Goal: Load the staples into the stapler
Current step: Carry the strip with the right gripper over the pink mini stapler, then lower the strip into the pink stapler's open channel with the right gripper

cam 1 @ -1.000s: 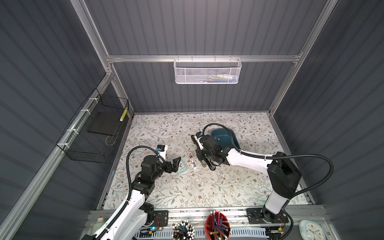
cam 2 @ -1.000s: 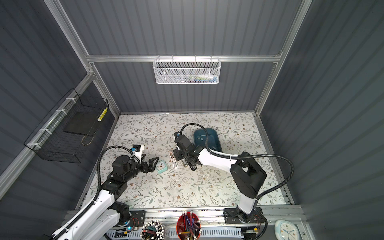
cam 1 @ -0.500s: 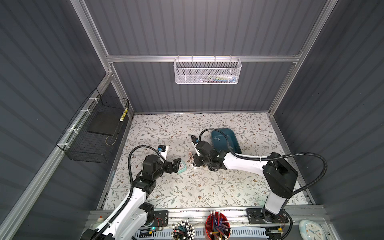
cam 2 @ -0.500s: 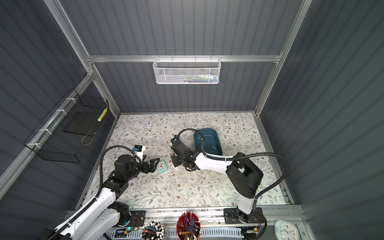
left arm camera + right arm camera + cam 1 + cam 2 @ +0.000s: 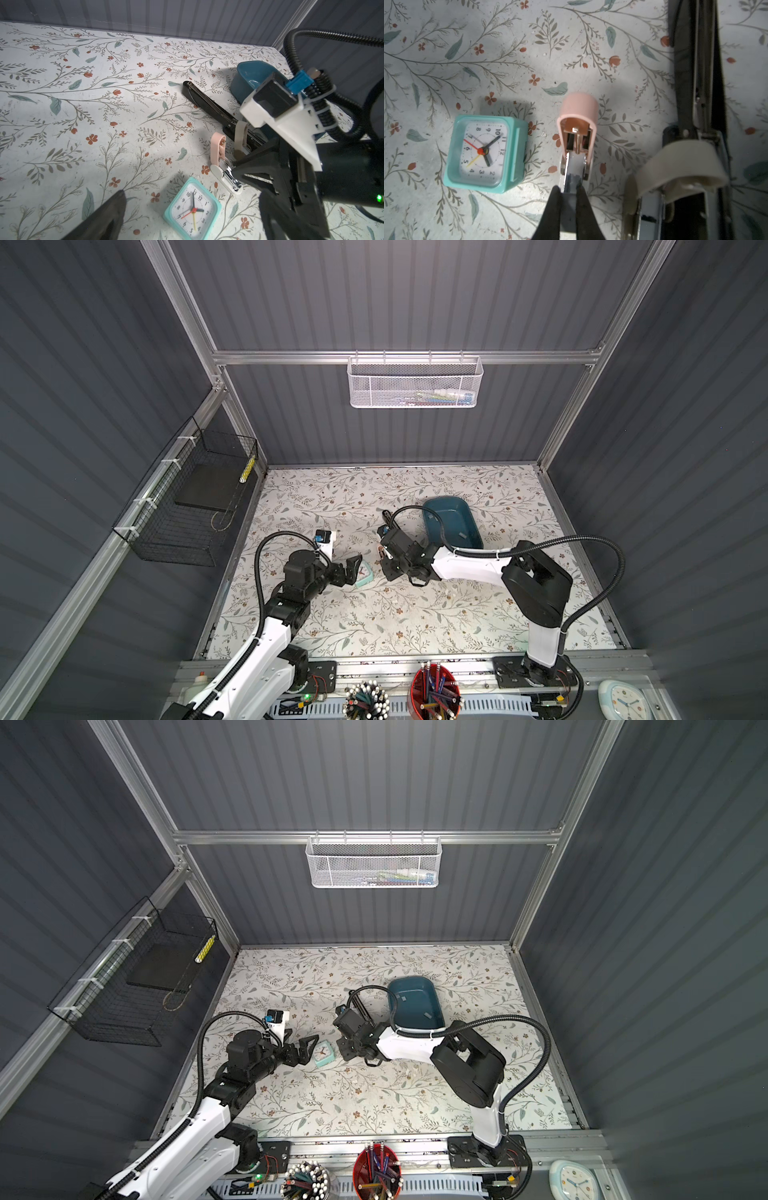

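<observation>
A small pink stapler (image 5: 578,116) lies hinged open on the floral table, its chrome magazine (image 5: 574,166) bare. My right gripper (image 5: 569,194) is shut on a flat grey strip of staples (image 5: 569,204) at the magazine's end. In both top views the right gripper (image 5: 390,570) (image 5: 347,1050) is at mid-table. My left gripper (image 5: 193,209) (image 5: 353,568) is open, its fingers (image 5: 112,212) either side of a mint alarm clock (image 5: 193,209), not touching it. More staples (image 5: 427,1015) lie in the blue tray (image 5: 440,501).
A long black stapler (image 5: 207,104) and a beige stapler (image 5: 241,133) lie beside the pink one, toward the tray. The clock (image 5: 483,153) sits just beside the pink stapler. Pen cups (image 5: 434,695) stand at the front rail; wire baskets (image 5: 415,383) hang on the walls.
My right arm has come down to the pink stapler, staying shut. The left arm has barely moved and stays open.
</observation>
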Tool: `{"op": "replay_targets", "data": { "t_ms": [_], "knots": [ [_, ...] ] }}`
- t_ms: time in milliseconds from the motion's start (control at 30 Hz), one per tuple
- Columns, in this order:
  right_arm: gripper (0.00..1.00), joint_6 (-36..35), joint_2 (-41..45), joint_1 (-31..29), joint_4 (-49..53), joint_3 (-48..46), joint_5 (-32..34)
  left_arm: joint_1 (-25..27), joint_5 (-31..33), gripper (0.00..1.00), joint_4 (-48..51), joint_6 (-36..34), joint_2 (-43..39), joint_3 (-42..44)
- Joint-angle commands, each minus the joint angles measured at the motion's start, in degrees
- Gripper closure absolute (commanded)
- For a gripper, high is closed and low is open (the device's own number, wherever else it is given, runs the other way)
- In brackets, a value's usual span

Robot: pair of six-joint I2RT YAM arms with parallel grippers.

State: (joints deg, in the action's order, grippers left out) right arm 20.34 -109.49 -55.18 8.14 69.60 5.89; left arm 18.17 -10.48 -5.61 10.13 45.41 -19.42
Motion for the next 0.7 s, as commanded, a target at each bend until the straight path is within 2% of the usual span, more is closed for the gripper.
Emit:
{"op": "replay_targets", "data": {
  "t_ms": [0,300,467,667],
  "knots": [
    [0.92,-0.57,-0.48,-0.02,1.61,1.88,0.45,-0.07,0.14,0.00,-0.18,0.06,-0.23,0.63],
    [0.92,-0.12,-1.30,0.05,1.50,1.98,-0.15,-0.11,-0.22,0.00,-0.19,-0.13,-0.23,0.63],
    [0.92,-0.03,-1.70,-0.02,1.66,2.40,-0.56,-0.07,-3.65,0.01,-1.24,-0.98,-0.23,0.95],
    [0.92,0.56,-2.44,0.01,1.75,2.65,-1.00,-0.07,-4.37,0.01,-1.47,-1.23,-0.15,0.97]
  ]
}}
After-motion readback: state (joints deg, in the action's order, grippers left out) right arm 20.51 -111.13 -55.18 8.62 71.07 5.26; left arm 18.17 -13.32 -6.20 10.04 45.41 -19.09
